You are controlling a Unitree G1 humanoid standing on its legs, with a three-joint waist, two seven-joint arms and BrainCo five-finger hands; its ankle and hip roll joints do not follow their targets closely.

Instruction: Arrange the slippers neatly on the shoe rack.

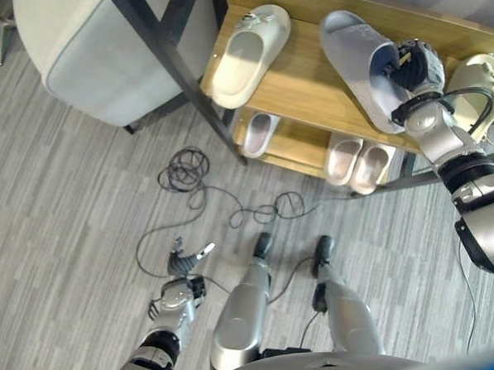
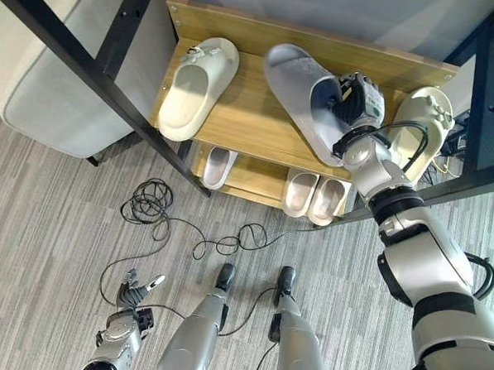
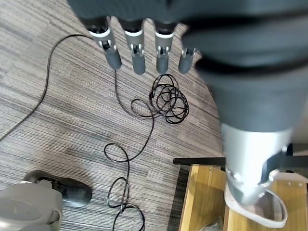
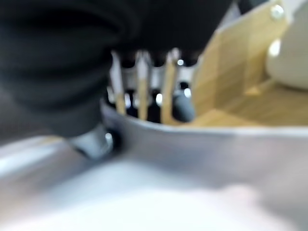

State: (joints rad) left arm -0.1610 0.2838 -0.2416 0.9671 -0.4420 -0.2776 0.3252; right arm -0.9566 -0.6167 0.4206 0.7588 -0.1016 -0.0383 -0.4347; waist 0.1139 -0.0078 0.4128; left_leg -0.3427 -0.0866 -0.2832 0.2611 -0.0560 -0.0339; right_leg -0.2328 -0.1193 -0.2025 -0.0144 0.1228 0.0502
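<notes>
1. Shoe rack: wooden shelves in a dark frame. A cream slipper lies on the left of the top shelf, sole down.
2. A grey slipper lies at a slant on the right of the top shelf, toe end towards the back.
3. Right hand is at the near end of the grey slipper. In the right wrist view its fingers are outside the slipper's rim and the thumb is inside; the hand grasps the grey slipper.
4. A second cream slipper sits at the rack's right end, just beside the right wrist and partly behind it.
5. Lower shelf: one pale slipper on the left, a pair of pale slippers side by side on the right.
6. Left hand hangs low over the grey floor, well apart from the rack, fingers straight, released, holding nothing.
7. A grey padded seat stands left of the rack.
</notes>
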